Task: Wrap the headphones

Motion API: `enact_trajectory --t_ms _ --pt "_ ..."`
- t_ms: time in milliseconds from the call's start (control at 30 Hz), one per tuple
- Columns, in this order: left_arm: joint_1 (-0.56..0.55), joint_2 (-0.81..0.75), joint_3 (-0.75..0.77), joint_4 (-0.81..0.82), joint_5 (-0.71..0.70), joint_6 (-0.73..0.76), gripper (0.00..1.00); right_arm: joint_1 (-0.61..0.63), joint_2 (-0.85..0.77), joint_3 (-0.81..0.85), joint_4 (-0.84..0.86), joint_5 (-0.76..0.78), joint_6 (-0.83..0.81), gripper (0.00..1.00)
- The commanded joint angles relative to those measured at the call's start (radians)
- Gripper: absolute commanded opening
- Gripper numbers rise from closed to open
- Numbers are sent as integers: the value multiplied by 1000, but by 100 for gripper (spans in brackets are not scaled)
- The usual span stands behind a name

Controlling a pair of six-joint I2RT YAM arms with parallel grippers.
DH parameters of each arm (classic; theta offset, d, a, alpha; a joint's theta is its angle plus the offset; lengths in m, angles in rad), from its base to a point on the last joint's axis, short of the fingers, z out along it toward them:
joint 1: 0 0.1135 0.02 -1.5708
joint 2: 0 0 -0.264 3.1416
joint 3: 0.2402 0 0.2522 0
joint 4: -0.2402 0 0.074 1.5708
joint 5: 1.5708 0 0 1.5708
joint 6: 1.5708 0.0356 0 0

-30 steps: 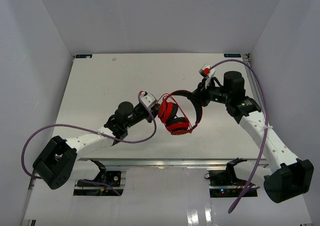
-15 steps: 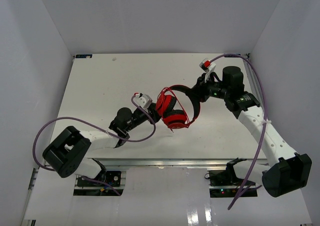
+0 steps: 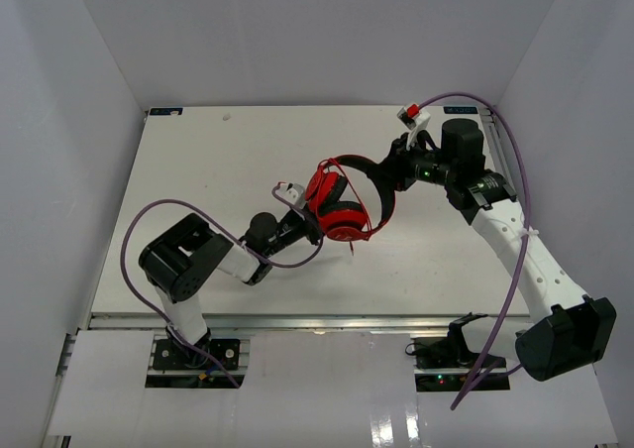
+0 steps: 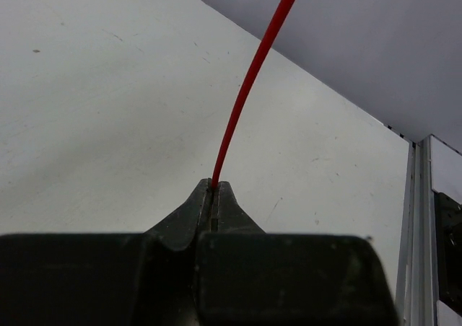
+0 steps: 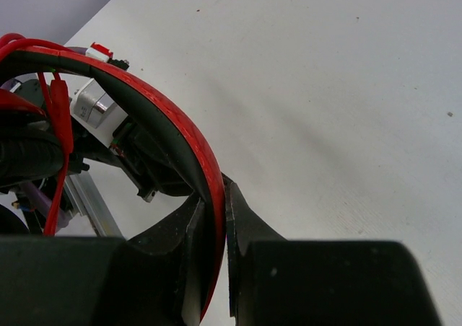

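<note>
Red over-ear headphones (image 3: 344,218) hang above the middle of the white table (image 3: 198,170), between the two arms. In the top view their two round earcups (image 3: 325,188) lie close together and tilted. The black-and-red headband (image 3: 384,182) arches away from them toward the right arm. Thin strands of the red cord (image 4: 245,95) cross the earcups and the band. The earcups hang clear of the table.

The right gripper (image 5: 213,210) pinches the headband. In its wrist view the band runs edge-on between the two dark fingers, which press against it from both sides.

The left gripper (image 4: 214,189) lies just beside the near earcup. Its fingers are pressed together on the cord, which comes out of the tips as one taut line and rises out of the top of the wrist view.

Purple cables (image 3: 149,220) loop from each arm over the table.
</note>
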Motion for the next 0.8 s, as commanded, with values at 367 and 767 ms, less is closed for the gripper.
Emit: enact_trajectory --t_ms 367,767 --pt "-82 114 61 315 50 -153 0 -27 21 105 47 239 109 8" --pt "-209 -18 -19 219 -105 -254 0 -3 69 -56 166 626 132 8"
